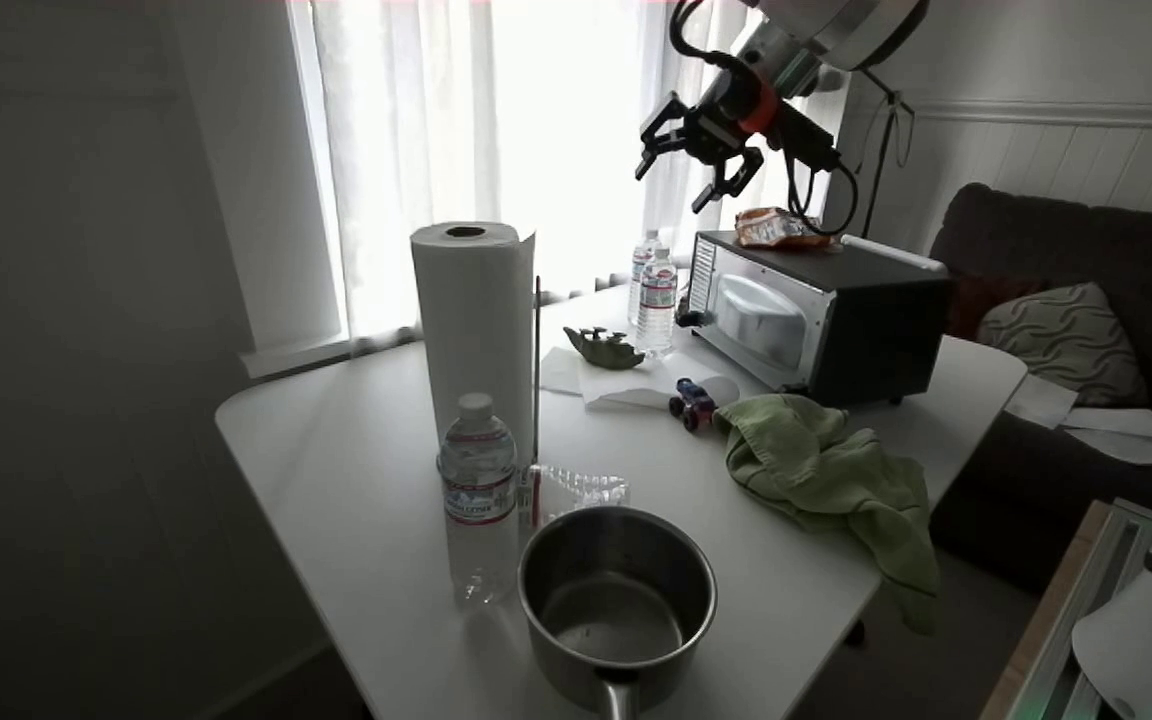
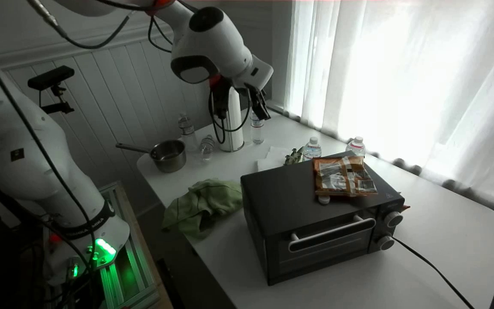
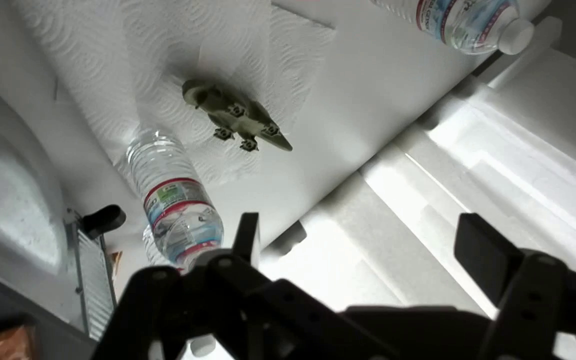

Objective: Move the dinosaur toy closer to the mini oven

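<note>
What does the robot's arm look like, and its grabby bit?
The arm is white, smooth and rounded, with a dark lettered band and green lights glowing low down. The end effector is black, with two angular fingers. An orange-red piece sits beside it, and black cables loop along the arm.

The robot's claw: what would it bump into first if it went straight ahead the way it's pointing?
Probably the white table near its window-side edge, though with depth unclear the gripper might slip past toward the curtain. The dinosaur toy looks off to one side in the wrist view.
</note>
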Robot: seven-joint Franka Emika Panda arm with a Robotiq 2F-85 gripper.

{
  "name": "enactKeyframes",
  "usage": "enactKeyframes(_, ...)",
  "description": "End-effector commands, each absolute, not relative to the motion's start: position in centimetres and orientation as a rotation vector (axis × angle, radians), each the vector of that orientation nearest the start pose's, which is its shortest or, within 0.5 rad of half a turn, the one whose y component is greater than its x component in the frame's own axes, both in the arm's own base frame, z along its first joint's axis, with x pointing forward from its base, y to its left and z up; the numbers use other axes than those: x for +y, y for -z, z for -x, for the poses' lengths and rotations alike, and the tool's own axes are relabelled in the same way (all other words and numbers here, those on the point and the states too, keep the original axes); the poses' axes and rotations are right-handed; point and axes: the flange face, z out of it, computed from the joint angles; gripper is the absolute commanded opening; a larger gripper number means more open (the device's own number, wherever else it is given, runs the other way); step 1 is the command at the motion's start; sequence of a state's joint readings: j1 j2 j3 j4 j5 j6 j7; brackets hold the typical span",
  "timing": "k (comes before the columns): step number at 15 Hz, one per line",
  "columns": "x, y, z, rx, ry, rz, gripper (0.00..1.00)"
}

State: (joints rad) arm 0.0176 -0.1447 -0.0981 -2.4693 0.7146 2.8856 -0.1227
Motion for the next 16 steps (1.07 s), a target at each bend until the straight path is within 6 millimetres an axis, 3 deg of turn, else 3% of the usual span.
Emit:
enactKeyframes(1,-9.5,-43.0,-44.9,0.643,0.724,2.652,1.00)
enactKeyframes(5,-11.5,-45.5,-41.8,0.421,0.519,2.679,1.00)
enactKeyframes(9,-13.3,-46.7,-38.9,0.259,0.250,2.689,1.00)
enactKeyframes(10,-12.7,-45.8,-40.2,0.331,0.327,2.679,1.00)
enactKeyframes(16,-12.8,-45.7,-40.2,0.326,0.310,2.680,1.00)
